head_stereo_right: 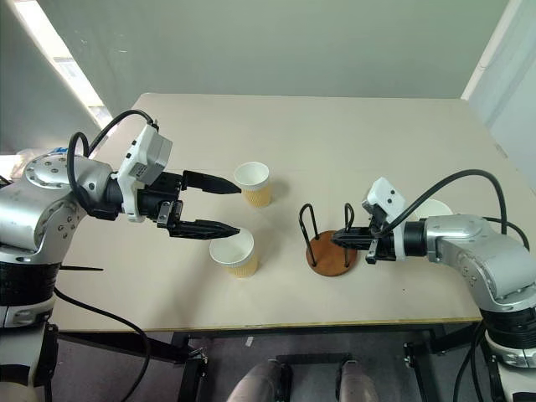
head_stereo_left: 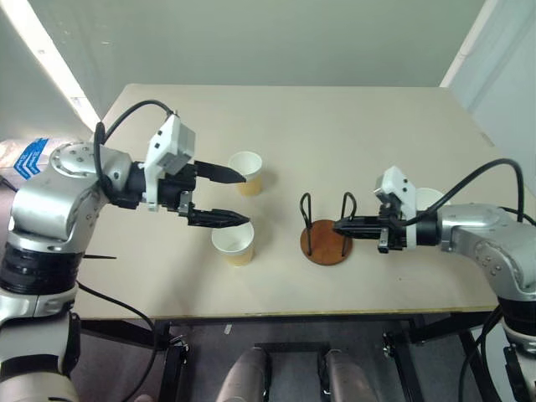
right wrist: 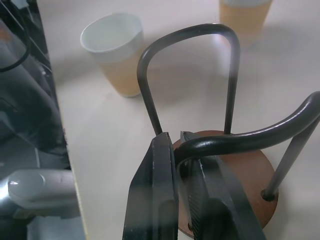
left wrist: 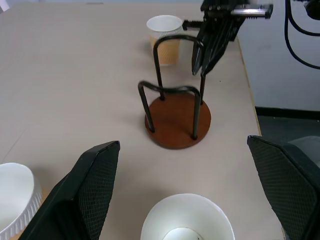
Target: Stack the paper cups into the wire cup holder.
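The left tool (head_stereo_right: 219, 206) hangs over the bench (head_stereo_left: 335, 126) with its two black fingers spread wide apart and nothing between them. Its far finger reaches toward the far cup (head_stereo_right: 254, 183), its near finger lies just over the rim of the near cup (head_stereo_right: 234, 254). Both stand upright, mouths up, so either one lies right beside this tool, the near cup just below and to its right.

The right tool (head_stereo_left: 342, 225) has its fingers pressed together; in the right wrist view they seem to pinch the near wire loop of the wire cup holder (head_stereo_left: 327, 241), though a firm hold cannot be confirmed. The holder stands upright between the two arms, its disc base bare, no cup in it.

A third cup (left wrist: 165, 39) stands far behind the holder in the left wrist view; from the head views only its rim (head_stereo_right: 435, 208) peeks past the right arm.
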Tool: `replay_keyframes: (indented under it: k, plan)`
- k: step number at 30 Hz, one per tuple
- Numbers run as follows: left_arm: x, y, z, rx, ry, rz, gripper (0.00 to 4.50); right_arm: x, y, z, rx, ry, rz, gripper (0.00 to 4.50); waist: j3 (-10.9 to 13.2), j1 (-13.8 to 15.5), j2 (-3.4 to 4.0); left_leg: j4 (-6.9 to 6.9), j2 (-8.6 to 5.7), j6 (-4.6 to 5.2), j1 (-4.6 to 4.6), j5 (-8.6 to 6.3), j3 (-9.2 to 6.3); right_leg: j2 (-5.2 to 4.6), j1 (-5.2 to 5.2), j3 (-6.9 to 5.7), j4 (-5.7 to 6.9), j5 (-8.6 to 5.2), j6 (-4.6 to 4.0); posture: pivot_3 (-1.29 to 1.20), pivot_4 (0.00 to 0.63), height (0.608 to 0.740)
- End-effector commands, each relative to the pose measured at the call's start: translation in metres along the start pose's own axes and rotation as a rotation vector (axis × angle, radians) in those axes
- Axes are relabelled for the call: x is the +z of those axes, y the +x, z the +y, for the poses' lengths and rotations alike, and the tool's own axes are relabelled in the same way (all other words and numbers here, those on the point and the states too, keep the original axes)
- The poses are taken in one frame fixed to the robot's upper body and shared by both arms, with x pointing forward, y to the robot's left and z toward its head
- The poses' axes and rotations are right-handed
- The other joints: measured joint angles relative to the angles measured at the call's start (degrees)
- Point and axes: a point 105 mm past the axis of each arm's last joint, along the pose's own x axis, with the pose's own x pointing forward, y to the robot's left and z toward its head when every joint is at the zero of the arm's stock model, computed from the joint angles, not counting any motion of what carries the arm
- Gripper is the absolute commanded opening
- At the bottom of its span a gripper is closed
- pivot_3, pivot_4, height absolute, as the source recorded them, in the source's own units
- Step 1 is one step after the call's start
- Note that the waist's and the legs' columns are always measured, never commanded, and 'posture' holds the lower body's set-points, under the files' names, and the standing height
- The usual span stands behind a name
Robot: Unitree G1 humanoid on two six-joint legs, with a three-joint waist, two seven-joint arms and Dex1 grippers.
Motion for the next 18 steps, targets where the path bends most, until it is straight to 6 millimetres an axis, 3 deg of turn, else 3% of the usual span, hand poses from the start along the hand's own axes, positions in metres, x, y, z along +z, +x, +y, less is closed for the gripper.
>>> replay_keyframes:
  k: [1, 7, 11, 18]
  plan:
    - [0.007, -0.001, 0.0, 0.005, 0.046, 0.005, 4.5, -0.001, 0.008, 0.003, -0.004, -0.041, -0.004, 0.03, 0.0, -0.03, 0.0, -0.01, 0.0, 0.02, 0.01, 0.03, 0.0, 0.0, 0.0, 0.0, 0.04, 0.0, 0.0, 0.0, 0.15, 0.74]
    - [0.004, -0.001, 0.001, 0.015, 0.052, 0.022, 4.5, -0.021, 0.014, -0.002, -0.033, -0.062, 0.065, 0.03, -0.04, -0.11, -0.06, -0.01, 0.0, 0.03, 0.19, 0.07, -0.01, -0.01, 0.11, 0.03, 0.19, 0.0, -0.05, 0.0, 0.15, 0.74]
    - [0.002, -0.002, -0.001, 0.012, 0.054, 0.033, 4.5, -0.034, 0.011, -0.004, -0.041, -0.057, 0.107, 1.19, -0.06, -0.09, -0.15, -0.06, 0.0, -0.15, 0.31, -0.02, -0.06, 0.0, 0.23, 0.03, 0.21, -0.06, -0.14, 0.0, 0.15, 0.74]
    - [-0.001, -0.003, -0.002, 0.01, 0.061, 0.051, 4.5, -0.042, -0.003, -0.009, -0.1, -0.039, 0.13, 3.64, -0.05, -0.09, -0.16, -0.07, -0.01, -0.33, 0.18, -0.15, -0.04, 0.0, 0.1, 0.03, 0.18, -0.14, -0.08, 0.0, 0.15, 0.74]
